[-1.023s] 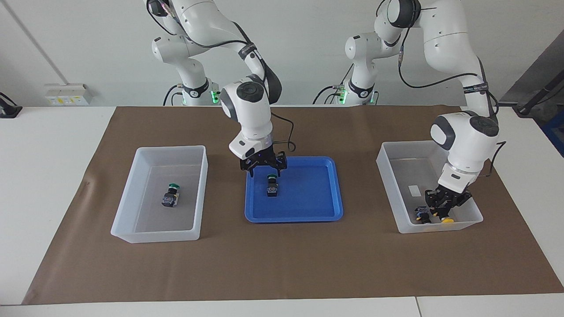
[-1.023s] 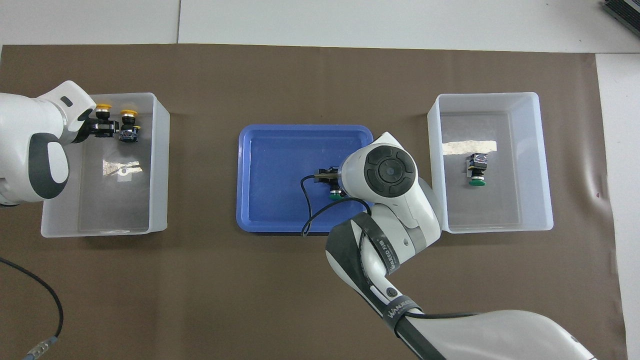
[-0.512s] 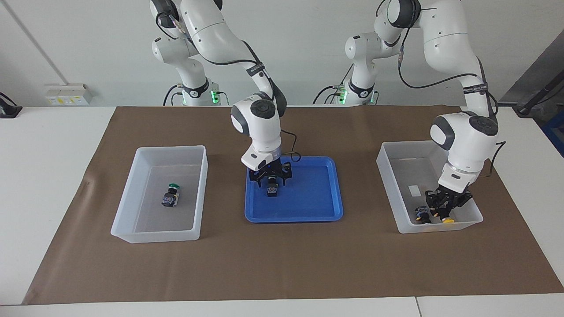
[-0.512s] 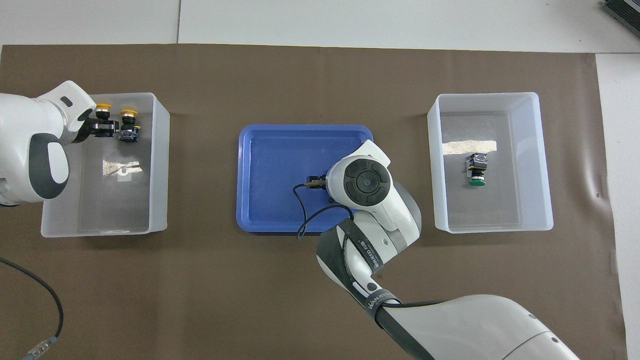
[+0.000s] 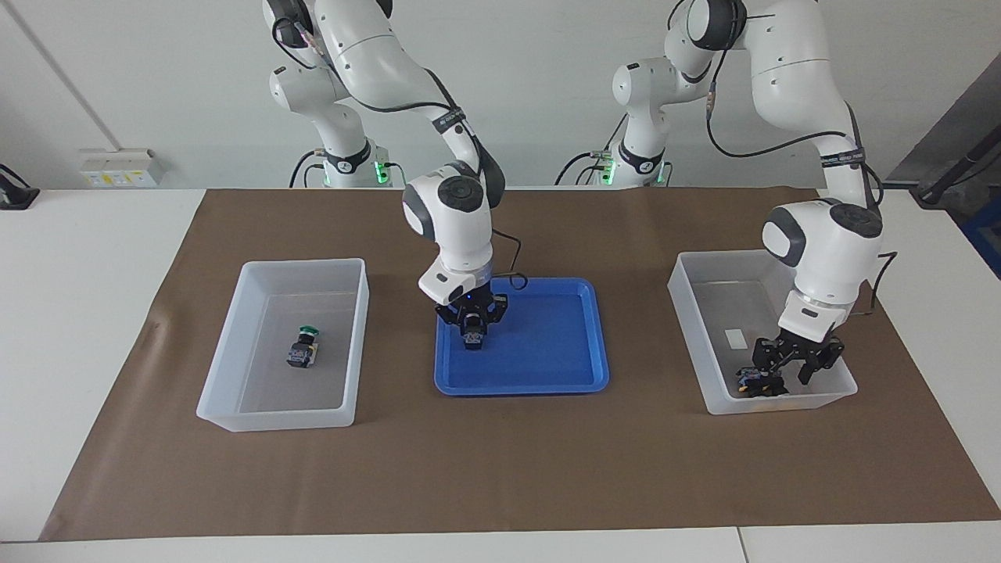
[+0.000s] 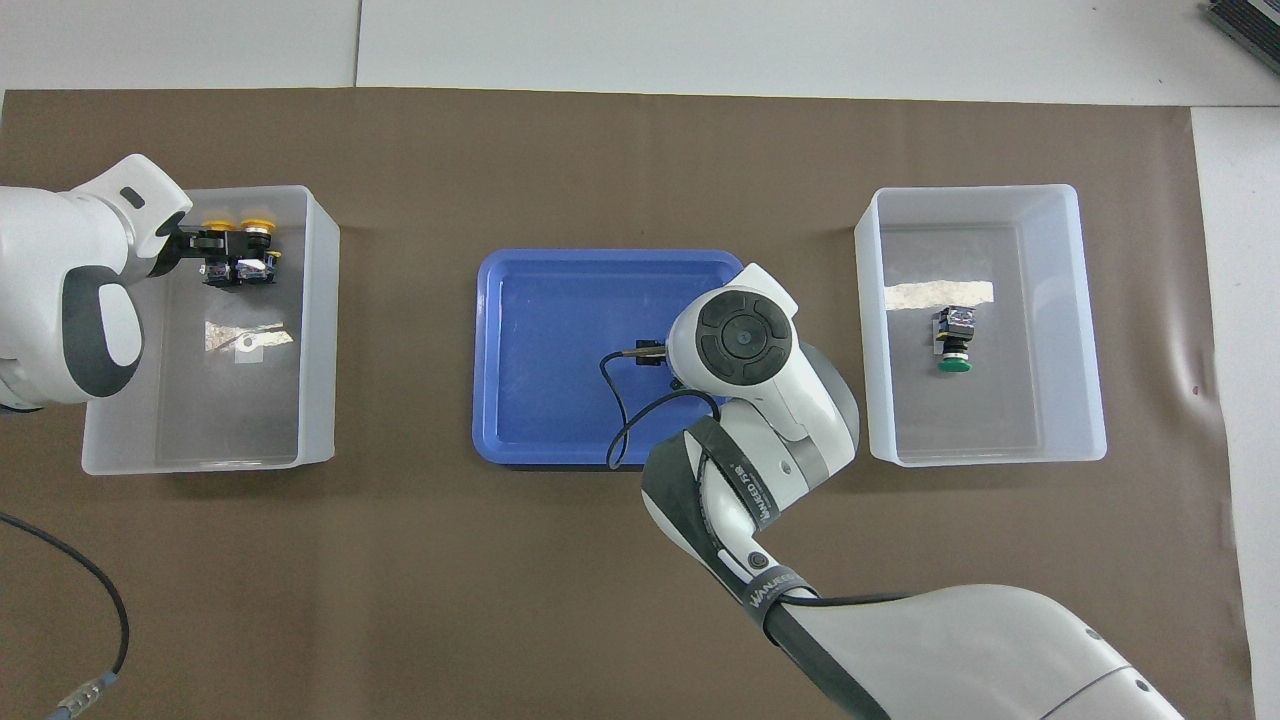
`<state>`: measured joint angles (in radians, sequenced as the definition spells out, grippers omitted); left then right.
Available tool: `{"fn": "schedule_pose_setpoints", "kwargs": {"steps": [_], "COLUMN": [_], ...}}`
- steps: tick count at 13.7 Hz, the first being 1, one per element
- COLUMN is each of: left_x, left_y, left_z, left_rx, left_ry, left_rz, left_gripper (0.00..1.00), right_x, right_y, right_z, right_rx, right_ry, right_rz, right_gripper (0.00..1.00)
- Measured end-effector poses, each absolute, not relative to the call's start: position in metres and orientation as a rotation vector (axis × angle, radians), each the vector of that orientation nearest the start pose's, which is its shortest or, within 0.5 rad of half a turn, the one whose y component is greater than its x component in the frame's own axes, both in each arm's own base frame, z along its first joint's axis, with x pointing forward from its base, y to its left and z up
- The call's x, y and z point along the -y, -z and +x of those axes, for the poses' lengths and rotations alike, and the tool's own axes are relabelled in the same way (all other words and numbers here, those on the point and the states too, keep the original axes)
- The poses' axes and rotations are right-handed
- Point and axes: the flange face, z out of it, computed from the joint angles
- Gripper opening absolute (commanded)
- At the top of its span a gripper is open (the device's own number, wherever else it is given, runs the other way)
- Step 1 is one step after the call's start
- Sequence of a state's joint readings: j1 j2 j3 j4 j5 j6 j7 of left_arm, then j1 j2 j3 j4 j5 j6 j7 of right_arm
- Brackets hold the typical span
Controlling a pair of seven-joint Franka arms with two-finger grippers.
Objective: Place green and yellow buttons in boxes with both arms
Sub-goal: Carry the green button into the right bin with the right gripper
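My right gripper (image 5: 471, 327) is low in the blue tray (image 5: 547, 352), shut on a green button (image 5: 471, 338) whose base shows below the fingers; in the overhead view the wrist hides both. Another green button (image 5: 303, 349) lies in the box (image 5: 305, 263) toward the right arm's end, also seen from overhead (image 6: 955, 345). My left gripper (image 5: 791, 374) is open, low inside the other box (image 5: 688, 270). Two yellow buttons (image 6: 212, 226) (image 6: 258, 222) lie there by the wall farthest from the robots, one right under the fingers.
A brown mat (image 5: 500, 469) covers the table under the tray and both boxes. A white label (image 6: 940, 293) lies on the floor of the yellow buttons' box. A black cable (image 6: 90, 600) lies on the mat near the left arm.
My right gripper came down into the tray and closed on the green button. My left gripper opened and let go of the yellow button, which now rests in the box.
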<state>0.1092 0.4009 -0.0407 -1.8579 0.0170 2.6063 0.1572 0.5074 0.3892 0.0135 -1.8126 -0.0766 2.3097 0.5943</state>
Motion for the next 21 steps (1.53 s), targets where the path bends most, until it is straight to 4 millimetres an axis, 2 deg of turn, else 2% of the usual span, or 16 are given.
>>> {"fn": "schedule_pose_setpoints", "kwargs": {"steps": [2,3,6,8,10,13,15,17,19,20,21], "left_x": [-0.045,-0.043,-0.032,-0.020,-0.001,0.038,0.054,0.059,0.057,0.056,0.055], "left_y": [-0.346,-0.353,-0.392,-0.424,-0.450,-0.483,-0.505,-0.524,-0.541,-0.548,-0.555], "left_z": [0.667,0.667,0.654,0.642,0.626,0.595,0.569,0.545,0.535,0.534,0.536], "left_rx": [-0.153,-0.160,-0.187,-0.216,-0.262,-0.314,-0.324,-0.338,-0.332,-0.329,-0.325], "left_ry": [0.548,0.548,0.475,0.445,0.403,0.334,0.318,0.256,0.245,0.243,0.228], "left_rz": [-3.055,-3.055,-3.070,-3.073,-3.078,-3.089,-3.091,-3.092,-3.092,-3.092,-3.094], "left_gripper": [1.00,1.00,1.00,1.00,1.00,1.00,1.00,1.00,1.00,1.00,1.00], "right_x": [-0.302,-0.280,-0.190,-0.124,-0.073,-0.023,0.009,0.039,0.043,0.041,0.039], "right_y": [-0.376,-0.399,-0.444,-0.451,-0.440,-0.412,-0.394,-0.373,-0.354,-0.346,-0.340], "right_z": [0.575,0.579,0.595,0.605,0.608,0.599,0.592,0.586,0.579,0.578,0.579], "right_rx": [-0.068,-0.040,0.089,0.175,0.255,0.342,0.404,0.434,0.433,0.438,0.438], "right_ry": [0.186,0.181,0.145,0.118,0.067,0.043,0.059,0.115,0.124,0.118,0.123], "right_rz": [-3.143,-3.166,-3.208,-3.220,-3.224,-3.217,-3.209,-3.207,-3.204,-3.201,-3.199], "right_gripper": [0.00,0.00,0.00,0.00,0.00,0.00,0.00,0.10,0.21,0.38,0.64]}}
